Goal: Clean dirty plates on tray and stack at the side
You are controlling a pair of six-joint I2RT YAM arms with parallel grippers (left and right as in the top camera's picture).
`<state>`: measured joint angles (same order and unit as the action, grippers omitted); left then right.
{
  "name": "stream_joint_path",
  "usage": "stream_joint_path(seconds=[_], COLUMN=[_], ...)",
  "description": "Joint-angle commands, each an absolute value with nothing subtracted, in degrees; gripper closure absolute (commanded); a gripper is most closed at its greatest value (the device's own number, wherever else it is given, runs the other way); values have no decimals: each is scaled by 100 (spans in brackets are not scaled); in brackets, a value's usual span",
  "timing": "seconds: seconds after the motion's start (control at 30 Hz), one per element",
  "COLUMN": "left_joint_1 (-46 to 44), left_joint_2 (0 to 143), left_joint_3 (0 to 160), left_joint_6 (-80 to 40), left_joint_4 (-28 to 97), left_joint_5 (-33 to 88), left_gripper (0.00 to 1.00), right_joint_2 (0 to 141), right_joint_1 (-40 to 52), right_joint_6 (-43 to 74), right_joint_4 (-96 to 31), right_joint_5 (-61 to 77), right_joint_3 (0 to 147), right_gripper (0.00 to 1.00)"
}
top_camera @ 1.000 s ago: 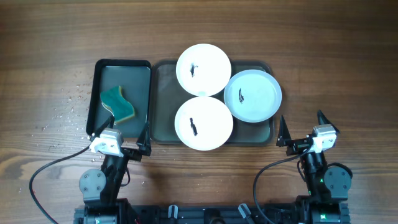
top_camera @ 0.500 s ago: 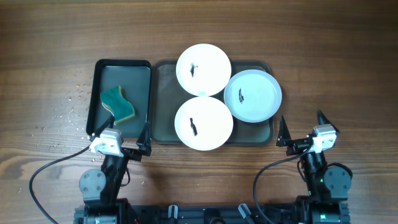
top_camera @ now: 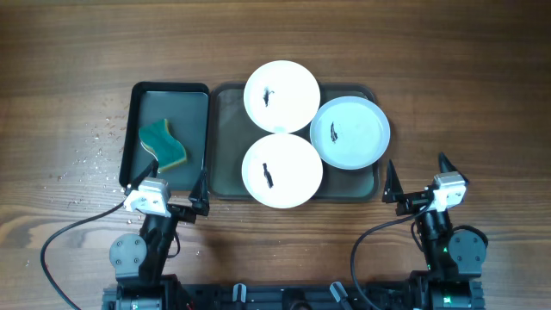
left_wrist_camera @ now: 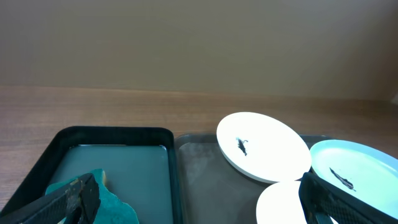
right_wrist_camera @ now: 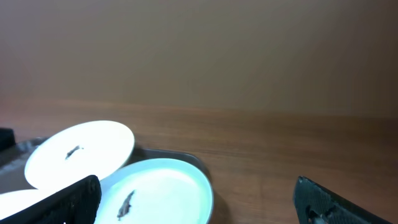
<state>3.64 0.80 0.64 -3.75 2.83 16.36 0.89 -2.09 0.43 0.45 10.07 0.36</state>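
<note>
Nothing of the job looks done yet: all three plates sit on the grey-green tray [top_camera: 225, 138], each showing a small dark smear at its centre, and none is stacked on the bare wooden surface [top_camera: 448, 69] beside it. The upper plate [top_camera: 281, 96] overhangs the tray's top rim at the centre of the overhead frame, the lower plate [top_camera: 281, 170] lies directly beneath it, and the right plate [top_camera: 349, 132] juts past the tray's right rim; the three crowd together, rims touching or nearly so. A green sponge [top_camera: 163, 145] rests in the narrower black tray [top_camera: 172, 103] to the left, unheld. The left jaws stand spread wide and empty at the lower left of the frame, just below the black tray's bottom edge and near the sponge. The right jaws, likewise spread and empty, wait at the lower right, just beyond the tray's lower right corner, nearest the right plate. Wiping and stacking all remain, by my judgement.
</note>
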Motion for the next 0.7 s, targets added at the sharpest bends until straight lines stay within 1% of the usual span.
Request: stream_joint_path(seconds=[0.0,0.03,0.1,0.33,0.47,0.53,0.6,0.67], left_joint_1=[338,338,338,338,338,338,338,338], left_joint_2=[38,38,38,38,38,38,49,145], left_joint_3=[32,32,32,32,43,191,543,998], left_joint_6=[-370,-368,-336,-353,-456,-836,-1085,-1144], left_joint_4=[285,285,285,292,281,366,626,954], left_joint_5=[1603,1601,1529,1540,1584,1643,1802,1800], left_gripper=[0,0,0,0,0,0,0,0], right_joint_2=[80,80,80,93,178,207,261,423], right_joint_1=[-237,-237,-237,-237,-237,-239,-237,-239], right_joint_6=[1594,1944,2257,2287,2215,1887,1538,1516], right_joint_4=[80,82,80,64,80,73,-121,-403], right_joint_5=[1120,1120,1083,969,1015,1247,1511,1509], right_joint_3=[30,30,30,30,43,176,523,1004], right_gripper=[0,0,0,0,0,0,0,0])
